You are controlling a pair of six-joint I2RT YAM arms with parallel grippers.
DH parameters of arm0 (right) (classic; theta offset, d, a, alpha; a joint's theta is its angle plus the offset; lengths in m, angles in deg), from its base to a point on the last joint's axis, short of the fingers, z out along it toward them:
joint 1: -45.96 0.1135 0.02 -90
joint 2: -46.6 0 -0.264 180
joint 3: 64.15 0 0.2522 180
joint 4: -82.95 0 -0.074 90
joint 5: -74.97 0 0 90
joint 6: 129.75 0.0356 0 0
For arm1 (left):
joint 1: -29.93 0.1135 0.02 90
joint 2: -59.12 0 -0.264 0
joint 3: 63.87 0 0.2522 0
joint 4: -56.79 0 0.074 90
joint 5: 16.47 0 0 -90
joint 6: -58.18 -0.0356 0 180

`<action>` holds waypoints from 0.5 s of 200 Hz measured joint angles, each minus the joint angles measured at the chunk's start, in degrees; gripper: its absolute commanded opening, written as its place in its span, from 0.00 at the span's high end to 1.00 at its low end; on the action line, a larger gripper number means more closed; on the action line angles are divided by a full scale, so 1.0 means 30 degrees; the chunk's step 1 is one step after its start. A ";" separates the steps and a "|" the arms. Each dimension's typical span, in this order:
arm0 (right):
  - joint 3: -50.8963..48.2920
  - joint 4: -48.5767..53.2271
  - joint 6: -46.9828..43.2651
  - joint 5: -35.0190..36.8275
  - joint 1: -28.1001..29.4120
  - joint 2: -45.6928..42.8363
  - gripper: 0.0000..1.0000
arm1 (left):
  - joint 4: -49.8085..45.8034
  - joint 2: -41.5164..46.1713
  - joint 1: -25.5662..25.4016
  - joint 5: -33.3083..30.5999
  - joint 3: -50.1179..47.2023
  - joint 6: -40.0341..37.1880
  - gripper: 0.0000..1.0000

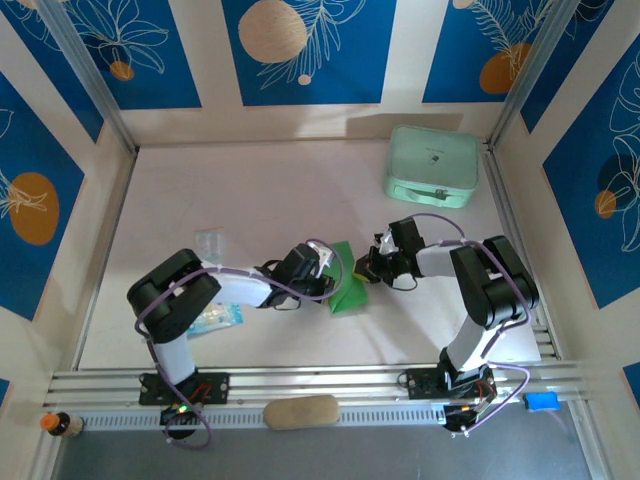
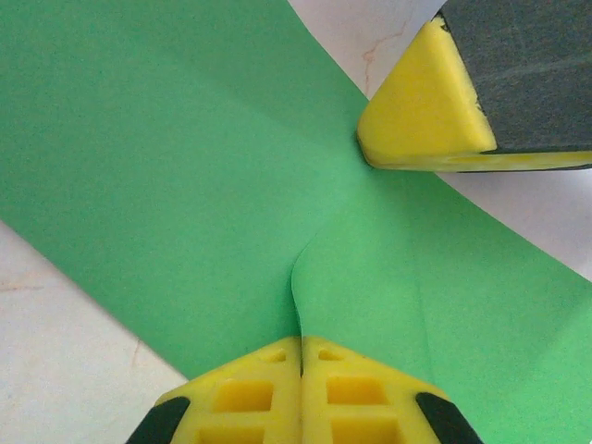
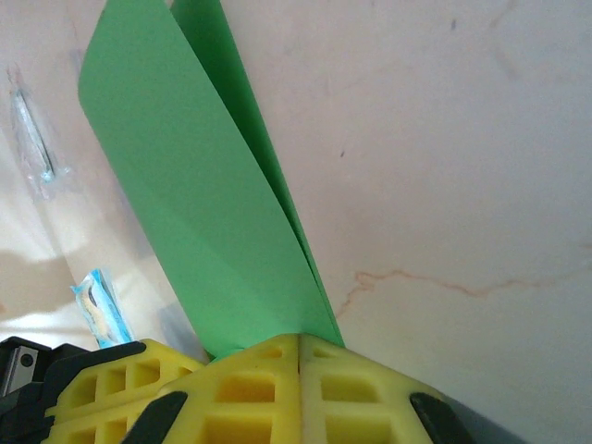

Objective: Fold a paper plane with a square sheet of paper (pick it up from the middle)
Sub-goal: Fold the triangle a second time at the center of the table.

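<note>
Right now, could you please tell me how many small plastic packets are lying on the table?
2. A clear packet lies beyond the left arm; a blue-printed packet lies against that arm, nearer the bases. More could be hidden under the arms.

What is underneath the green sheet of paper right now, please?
The pale table shows past the edges of the green sheet of paper; the patch directly beneath it is covered, so nothing there can be checked.
</note>
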 measured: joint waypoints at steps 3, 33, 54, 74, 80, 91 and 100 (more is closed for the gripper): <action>-0.0022 -0.0029 0.0000 0.0000 0.0000 0.0000 1.00 | 0.0000 0.0000 0.0000 0.0000 0.0000 0.0000 0.99; -0.0211 -0.0306 0.0007 -0.0015 -0.0007 -0.0146 1.00 | 0.0000 0.0000 0.0000 0.0000 0.0000 0.0000 0.99; -0.0204 0.0270 -0.0007 -0.0117 -0.0007 -0.0568 1.00 | -0.0015 0.0007 0.0000 0.0000 0.0000 -0.0007 1.00; 0.0029 0.0896 -0.0087 -0.0474 0.0146 -0.1173 1.00 | -0.0007 0.0007 0.0000 0.0000 0.0000 -0.0007 0.99; 0.0153 0.0969 -0.0102 -0.0539 0.0299 -0.1275 1.00 | -0.0007 0.0007 0.0000 0.0000 0.0000 -0.0007 0.99; 0.0408 0.1056 -0.0153 -0.0605 0.0729 -0.1362 1.00 | -0.0007 0.0007 0.0000 0.0000 0.0000 0.0000 0.99; 0.0525 0.1064 -0.0160 -0.0605 0.1100 -0.1370 1.00 | 0.0000 0.0007 0.0000 0.0000 0.0000 0.0000 0.99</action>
